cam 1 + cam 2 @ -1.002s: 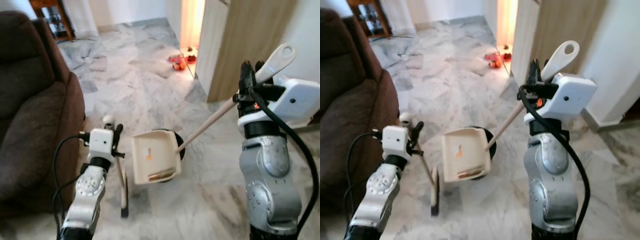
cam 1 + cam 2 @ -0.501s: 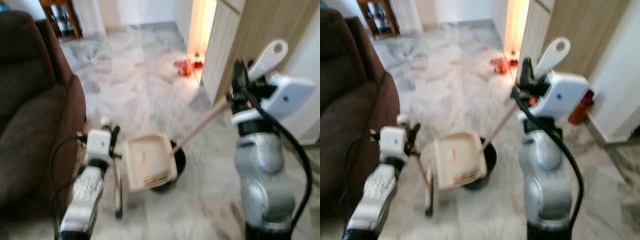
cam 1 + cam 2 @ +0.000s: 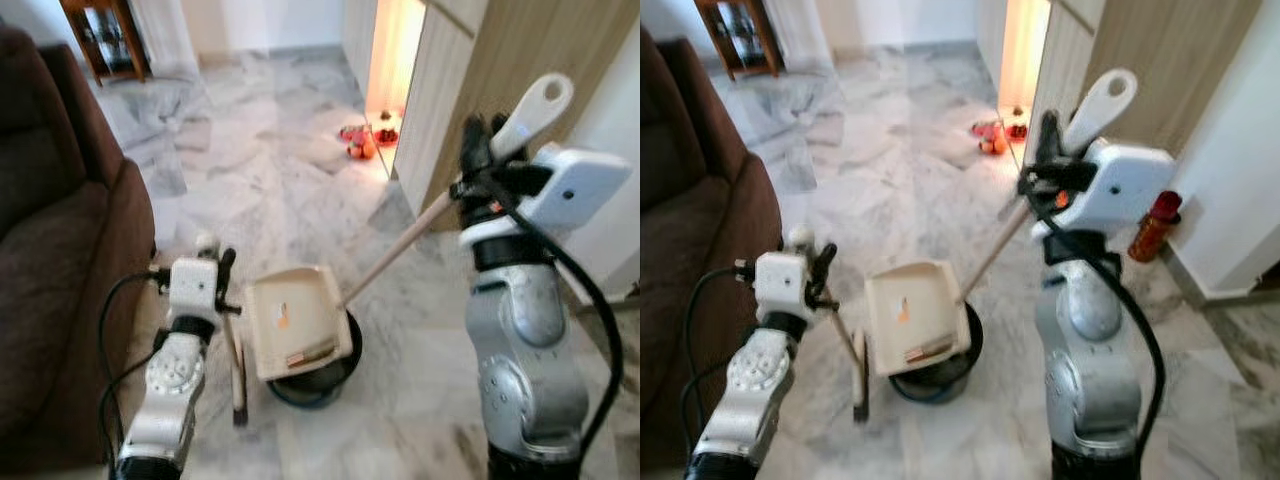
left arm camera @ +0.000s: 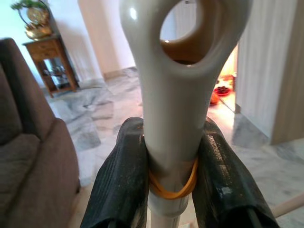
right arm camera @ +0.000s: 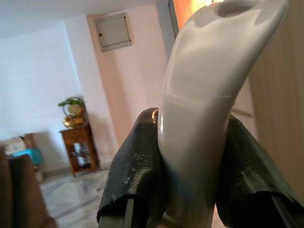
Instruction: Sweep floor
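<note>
1. Left eye view: I see my right gripper (image 3: 480, 160) clamped on the dustpan handle (image 3: 535, 105), with the dustpan (image 3: 295, 320) tipped over a dark bin (image 3: 320, 375) at centre.
2. Left wrist view adds a yellow rubber band (image 4: 173, 187); my left gripper (image 4: 173, 166) clasps the broom handle (image 4: 183, 71), sofa (image 4: 28, 156) at 9 o'clock.

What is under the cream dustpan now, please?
A dark round bin sits under the dustpan; its rim shows below and right. The pan covers the bin's inside, so its contents are hidden.

The left claw (image 4: 173, 183) clamps a grey looped broom handle (image 4: 183, 90), brown sofa (image 4: 33, 166) beside.
</note>
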